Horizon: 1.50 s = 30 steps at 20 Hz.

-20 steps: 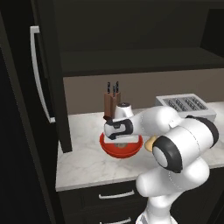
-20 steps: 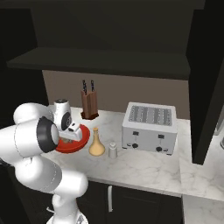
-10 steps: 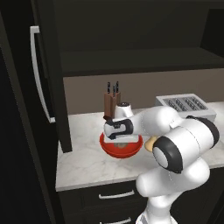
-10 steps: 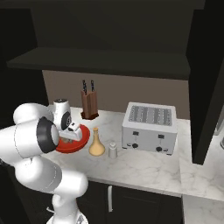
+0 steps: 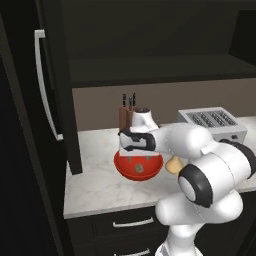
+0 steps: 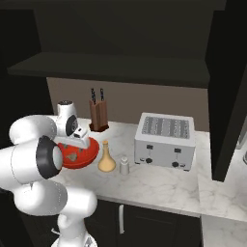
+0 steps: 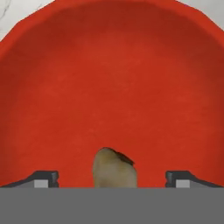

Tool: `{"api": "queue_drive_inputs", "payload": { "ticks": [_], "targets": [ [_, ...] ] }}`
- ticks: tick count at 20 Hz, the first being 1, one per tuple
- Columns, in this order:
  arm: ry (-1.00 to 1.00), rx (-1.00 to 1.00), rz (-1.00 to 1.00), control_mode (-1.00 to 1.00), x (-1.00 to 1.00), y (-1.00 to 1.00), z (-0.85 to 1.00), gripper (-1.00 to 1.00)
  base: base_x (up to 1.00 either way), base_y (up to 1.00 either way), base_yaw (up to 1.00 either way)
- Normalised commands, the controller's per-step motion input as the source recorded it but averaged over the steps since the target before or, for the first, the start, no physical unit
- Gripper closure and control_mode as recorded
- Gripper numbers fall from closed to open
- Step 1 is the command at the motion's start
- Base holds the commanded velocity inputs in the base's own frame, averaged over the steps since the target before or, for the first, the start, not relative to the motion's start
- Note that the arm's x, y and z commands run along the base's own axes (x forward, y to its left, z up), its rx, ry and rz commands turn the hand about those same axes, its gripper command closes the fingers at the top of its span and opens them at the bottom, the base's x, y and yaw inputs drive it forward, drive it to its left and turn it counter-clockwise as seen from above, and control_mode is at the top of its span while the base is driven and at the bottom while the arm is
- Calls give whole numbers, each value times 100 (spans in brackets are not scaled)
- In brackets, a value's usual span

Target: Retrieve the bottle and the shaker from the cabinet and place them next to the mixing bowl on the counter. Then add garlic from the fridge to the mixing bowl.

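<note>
The gripper [image 7: 112, 178] hangs just above the mixing bowl [image 7: 112, 87], its jaws spread wide and gripping nothing; the garlic [image 7: 114, 169] sits free between the two fingertips [image 7: 43, 177], lying against the bowl's red inner surface. In the right base view the bottle [image 6: 106, 157] and the shaker [image 6: 124, 165] stand just beside the mixing bowl [image 6: 94, 153] on the counter [image 6: 159, 181], with a knife block [image 6: 98, 115] behind and a toaster [image 6: 165, 135] further along. Judging from this, the drop is made and the step in hand is the retreat. To do it well, the hand should lift straight up along its own axis with the jaws left wide, so neither fingertip drags the clove or clips the rim, and only swing aside once it is clear of the bowl and away from the bottle's narrow neck.
</note>
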Motion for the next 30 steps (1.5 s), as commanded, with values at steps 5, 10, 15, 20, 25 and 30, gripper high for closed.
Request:
{"api": "queue_drive_inputs", "payload": {
  "ticks": [5, 10, 15, 20, 25, 30],
  "targets": [
    [0, 4, 0, -100, 0, -24, 63, -100, 0, 0, 0],
    [-1, 7, -1, -100, -7, -52, 63, -100, 0, 0, 0],
    [0, 5, -2, -100, -30, -50, 56, -100, 0, 0, 0],
    [-1, 0, -1, -100, -42, -12, 69, -100, 0, 0, 0],
    [-10, 0, 0, -100, -62, 0, 67, -100, 0, 0, 0],
    [-17, 0, 0, -100, -65, 0, 61, -100, 0, 0, 0]
  ]
}}
